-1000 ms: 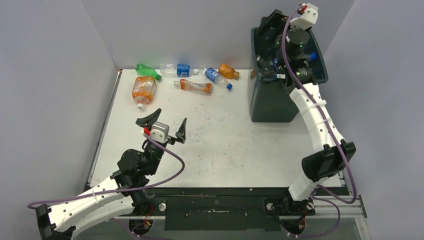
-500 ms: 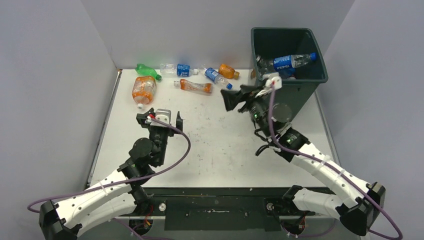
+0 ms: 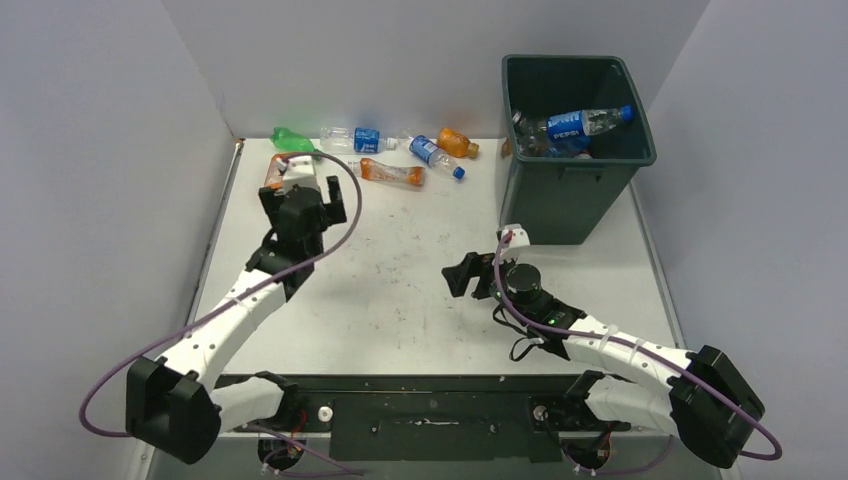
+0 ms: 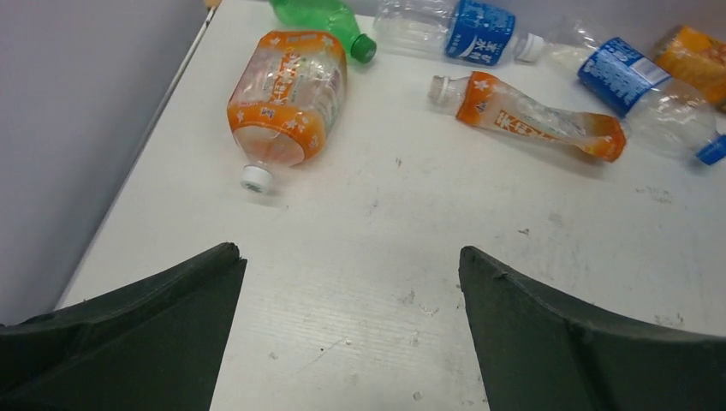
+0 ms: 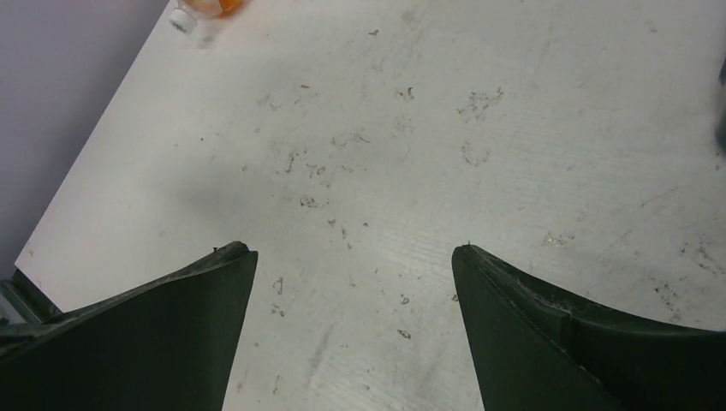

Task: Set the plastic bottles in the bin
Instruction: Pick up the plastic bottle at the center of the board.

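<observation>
Top external view: a white bench (image 3: 420, 310) is walled on three sides, with two robot arms bolted at its near edge. A tall dark green bin (image 3: 565, 205) stands at the far right corner. It holds several bottles, with a blue-labelled bottle (image 3: 580, 122) lying on top.

Six plastic bottles lie on their sides along the far edge, toward the far left corner. They are a fat orange-labelled bottle (image 4: 287, 98), a green bottle (image 4: 330, 17), a clear bottle (image 4: 462, 30), a crushed orange bottle (image 4: 535, 116), a blue-banded bottle (image 4: 642, 90) and a small orange bottle (image 4: 698, 51).

The fat bottle looks thin and round, so closing fingers could squeeze it out sideways or roll it against the left wall. The green bottle sits just beside it, possibly touching, and could get knocked.

The left arm stretches far along the left edge with its wrist tipped down. The left gripper (image 4: 347, 253) hovers just short of the fat bottle's white cap, jaws wide apart and empty. The right arm lies folded low over mid-bench. The right gripper (image 5: 353, 248) points left, jaws spread, with nothing between them and only bare surface beneath.
</observation>
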Tool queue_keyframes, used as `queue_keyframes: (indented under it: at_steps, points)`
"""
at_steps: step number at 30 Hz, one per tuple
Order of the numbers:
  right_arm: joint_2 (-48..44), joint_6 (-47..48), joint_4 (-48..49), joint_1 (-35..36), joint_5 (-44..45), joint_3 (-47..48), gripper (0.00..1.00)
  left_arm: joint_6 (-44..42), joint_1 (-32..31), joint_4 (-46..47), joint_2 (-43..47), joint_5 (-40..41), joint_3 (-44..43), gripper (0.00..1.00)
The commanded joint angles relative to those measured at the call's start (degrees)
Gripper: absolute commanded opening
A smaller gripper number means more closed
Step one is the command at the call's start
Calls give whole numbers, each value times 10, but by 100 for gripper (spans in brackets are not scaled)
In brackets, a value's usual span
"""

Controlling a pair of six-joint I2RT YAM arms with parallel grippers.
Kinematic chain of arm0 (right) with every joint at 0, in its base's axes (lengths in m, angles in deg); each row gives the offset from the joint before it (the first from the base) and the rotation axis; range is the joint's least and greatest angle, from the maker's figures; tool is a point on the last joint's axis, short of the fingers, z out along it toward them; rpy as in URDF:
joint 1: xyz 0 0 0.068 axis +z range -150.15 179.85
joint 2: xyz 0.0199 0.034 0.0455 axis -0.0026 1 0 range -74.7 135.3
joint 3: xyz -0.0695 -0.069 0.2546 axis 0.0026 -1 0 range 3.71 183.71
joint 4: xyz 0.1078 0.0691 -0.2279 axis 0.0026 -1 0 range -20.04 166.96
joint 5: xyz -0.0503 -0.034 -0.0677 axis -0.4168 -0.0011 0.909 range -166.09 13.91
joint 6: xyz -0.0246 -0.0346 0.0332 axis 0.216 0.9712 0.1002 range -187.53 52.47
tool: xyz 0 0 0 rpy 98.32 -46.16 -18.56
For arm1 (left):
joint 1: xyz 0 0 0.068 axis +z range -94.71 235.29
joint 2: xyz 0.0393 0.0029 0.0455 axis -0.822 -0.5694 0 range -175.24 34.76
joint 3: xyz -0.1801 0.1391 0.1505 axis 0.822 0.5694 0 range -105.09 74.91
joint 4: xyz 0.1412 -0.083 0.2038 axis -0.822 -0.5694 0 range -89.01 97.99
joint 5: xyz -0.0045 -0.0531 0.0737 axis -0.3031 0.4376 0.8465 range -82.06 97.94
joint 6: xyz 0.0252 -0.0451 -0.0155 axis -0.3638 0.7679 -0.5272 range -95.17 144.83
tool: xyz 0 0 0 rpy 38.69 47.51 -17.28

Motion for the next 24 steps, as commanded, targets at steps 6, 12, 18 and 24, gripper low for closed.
queue_keyframes:
  at_steps: [6,12,18,24]
  points:
    - [-22,-31,97,9,-24,-59,87,184,251,-115,-123,-217,-87,97]
    - [-53,-22,81,14,-31,-74,87,113,297,-117,-235,-237,-118,100]
    - [-92,-5,50,16,-13,-78,88,59,297,-143,-310,-210,-179,100]
    - [-66,-4,60,16,-26,-68,88,20,300,-145,-364,-191,-222,88]
